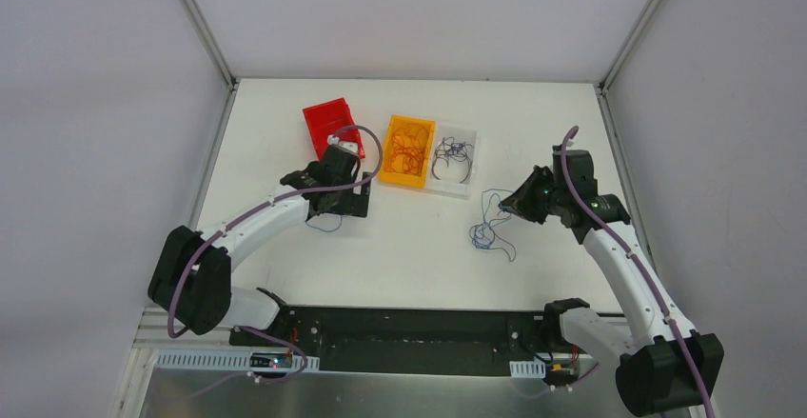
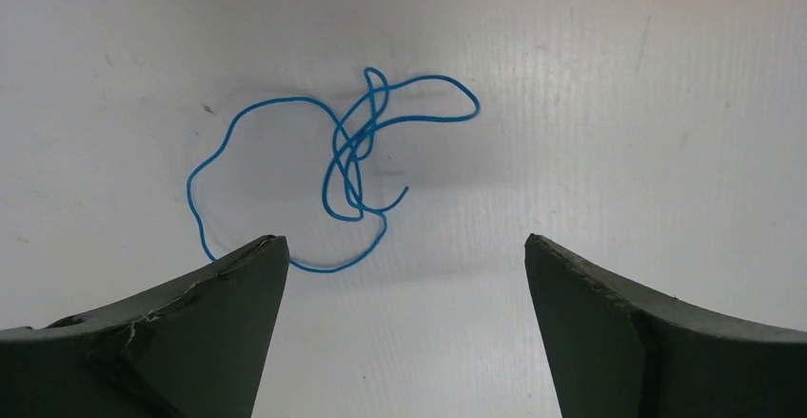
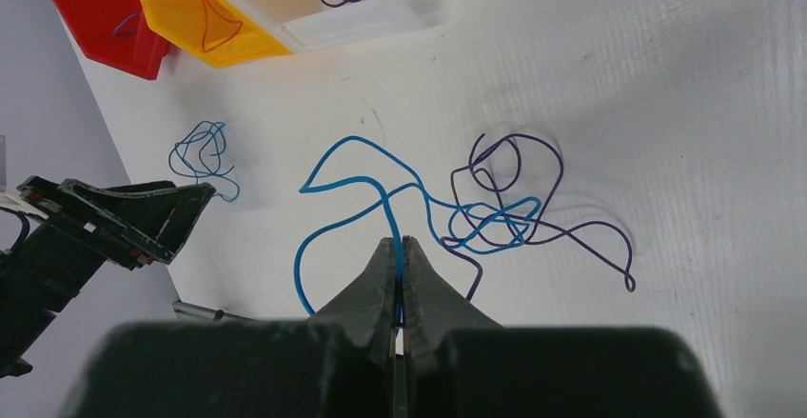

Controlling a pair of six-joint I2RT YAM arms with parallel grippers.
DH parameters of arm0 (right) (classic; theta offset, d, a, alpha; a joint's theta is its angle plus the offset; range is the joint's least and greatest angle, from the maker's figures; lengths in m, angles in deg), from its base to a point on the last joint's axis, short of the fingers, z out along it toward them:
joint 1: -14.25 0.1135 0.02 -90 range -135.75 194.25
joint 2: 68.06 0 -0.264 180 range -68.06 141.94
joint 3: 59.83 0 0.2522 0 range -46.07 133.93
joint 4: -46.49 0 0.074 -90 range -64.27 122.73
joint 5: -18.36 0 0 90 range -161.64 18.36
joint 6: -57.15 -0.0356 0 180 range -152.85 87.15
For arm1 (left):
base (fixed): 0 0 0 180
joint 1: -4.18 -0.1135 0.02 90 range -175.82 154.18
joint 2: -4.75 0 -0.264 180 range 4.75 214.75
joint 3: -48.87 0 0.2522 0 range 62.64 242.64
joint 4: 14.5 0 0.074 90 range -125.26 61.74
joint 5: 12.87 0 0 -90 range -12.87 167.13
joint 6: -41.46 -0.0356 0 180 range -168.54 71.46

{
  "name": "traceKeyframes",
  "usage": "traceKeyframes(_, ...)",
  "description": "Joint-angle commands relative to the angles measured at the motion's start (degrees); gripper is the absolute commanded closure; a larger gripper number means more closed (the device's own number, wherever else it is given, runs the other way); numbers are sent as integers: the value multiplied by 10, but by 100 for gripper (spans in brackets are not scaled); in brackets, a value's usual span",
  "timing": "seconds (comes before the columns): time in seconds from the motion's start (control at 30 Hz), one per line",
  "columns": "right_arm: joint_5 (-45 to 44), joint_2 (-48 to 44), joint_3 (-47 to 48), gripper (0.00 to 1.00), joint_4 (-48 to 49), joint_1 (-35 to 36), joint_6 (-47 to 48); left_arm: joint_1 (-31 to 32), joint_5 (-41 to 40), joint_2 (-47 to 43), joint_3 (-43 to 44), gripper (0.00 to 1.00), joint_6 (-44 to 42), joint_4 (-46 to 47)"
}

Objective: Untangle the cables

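1. Table [image 1: 409, 256]: white, fills the middle of the top view.
2. Right gripper [image 3: 400, 243]: lower centre of the right wrist view. Jaws pressed together on the blue cable [image 3: 335, 144], no gap visible.
3. Left gripper [image 2: 404, 241]: jaws spread wide along the bottom of the left wrist view, holding nothing.
4. Red bin [image 1: 328, 118], orange bin [image 1: 407, 151], clear bin [image 1: 455, 161]: a row at upper centre of the top view. Thin cables lie in the orange and clear ones.
5. Tangle, right of centre in the top view. Risk: with nothing pinning the purple cable [image 3: 519, 138], a pull on the blue strand would likely drag both along or cinch the crossing tighter; the thin strand may also slip from the pinch. Appearance: bright blue loops threaded through several dark purple loops, lying flat.
6. Small blue coil [image 2: 347, 147]: just above the left jaws, one wide loop with a knotted centre, lying alone.
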Motion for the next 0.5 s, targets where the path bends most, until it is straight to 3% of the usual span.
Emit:
traceKeyframes(0.0,22,-4,10,100,18,-1,4,-14,9,16,-14,1,25,53)
traceKeyframes(0.1,25,-1,9,100,20,-1,1,-16,13,64,-9,2,27,76)
traceKeyframes(0.23,25,-3,11,100,18,-1,2,-29,24,111,4,16,32,85)
traceKeyframes(0.27,24,-5,11,100,17,-1,2,-32,20,118,6,24,32,85)
traceKeyframes(0.3,23,-7,10,100,15,-1,3,-34,18,122,8,40,31,85)
traceKeyframes(0.37,20,-7,9,100,13,-1,4,-35,22,118,10,86,26,84)
traceKeyframes(0.4,20,-8,7,100,13,-1,5,-35,25,111,12,100,23,82)
traceKeyframes(0.47,19,-9,5,100,14,-1,5,-35,21,88,21,100,23,65)
